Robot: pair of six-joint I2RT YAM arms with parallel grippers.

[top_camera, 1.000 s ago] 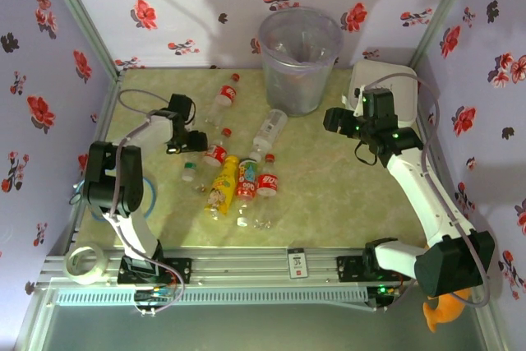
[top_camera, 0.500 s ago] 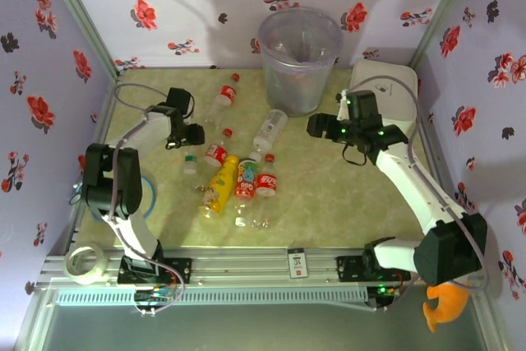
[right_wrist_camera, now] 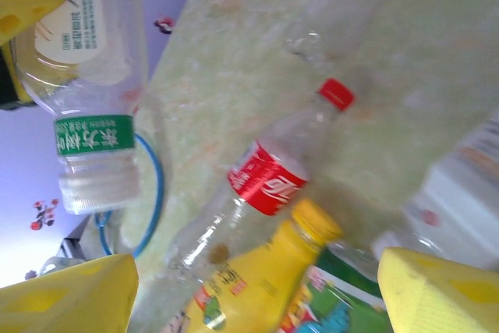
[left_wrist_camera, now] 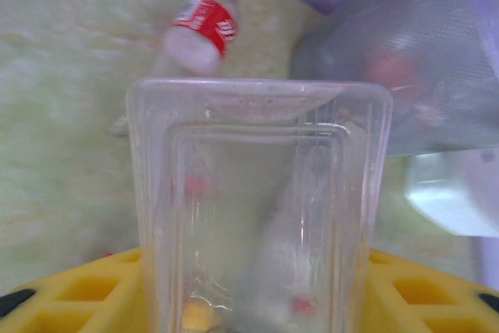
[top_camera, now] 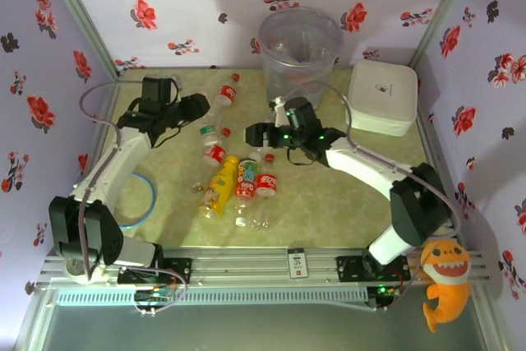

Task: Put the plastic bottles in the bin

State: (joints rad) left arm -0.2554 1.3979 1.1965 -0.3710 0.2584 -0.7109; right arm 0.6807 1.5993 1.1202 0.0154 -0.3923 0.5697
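Presently the left gripper (top_camera: 197, 108) is clamped on a clear green-banded bottle (right_wrist_camera: 93, 115) with a white cap. The right gripper (top_camera: 253, 133), jaws apart, hangs over the lying bottles (top_camera: 240, 180). The bin (top_camera: 289, 80) stands by the far wall.

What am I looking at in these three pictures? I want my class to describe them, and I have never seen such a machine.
These are two robot arms bolted at the near edge of a table, each ending in a two-finger gripper. The wide picture is taken from above and behind them. The other two come from cameras on the wrists, so yellow fingers frame them. On the table lie small plastic bottles, among them a yellow bottle and a red-labelled bottle. At the back stand a tall translucent bin and a white box. The left gripper holds a clear bottle, seen from its base. The right gripper is open above the lying bottles, holding nothing.
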